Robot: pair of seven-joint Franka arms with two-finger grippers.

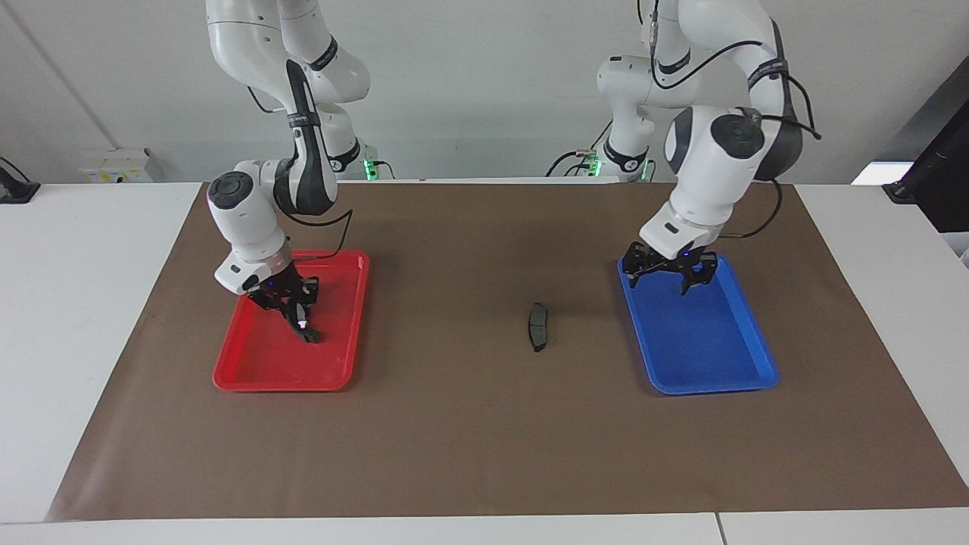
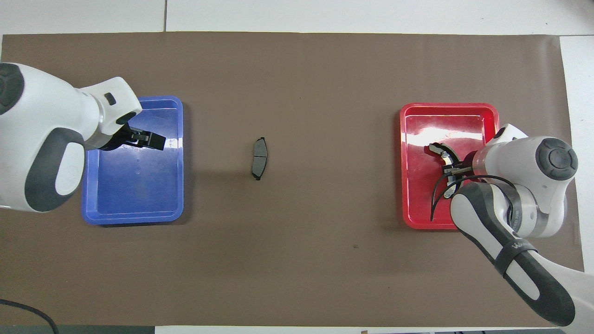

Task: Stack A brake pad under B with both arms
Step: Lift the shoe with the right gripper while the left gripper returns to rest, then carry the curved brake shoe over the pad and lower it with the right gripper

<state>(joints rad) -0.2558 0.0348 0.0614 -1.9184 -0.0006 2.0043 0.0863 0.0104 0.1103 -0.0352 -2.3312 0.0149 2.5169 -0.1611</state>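
The A brake pad (image 1: 537,327), short, flat and dark grey, lies alone on the brown mat midway between the two trays; it also shows in the overhead view (image 2: 259,158). B (image 1: 306,328), the longer black crescent with a pale edge and a shiny spot, is in the red tray (image 1: 280,384), tilted, with its low end at the tray floor (image 2: 438,152). My right gripper (image 1: 297,312) is shut on B (image 2: 451,170). My left gripper (image 1: 666,280) is open and empty over the blue tray's middle.
The blue tray (image 1: 711,386) stands at the left arm's end of the mat and holds nothing (image 2: 134,218). The red tray (image 2: 408,218) stands at the right arm's end. The brown mat (image 1: 454,454) covers the table between white margins.
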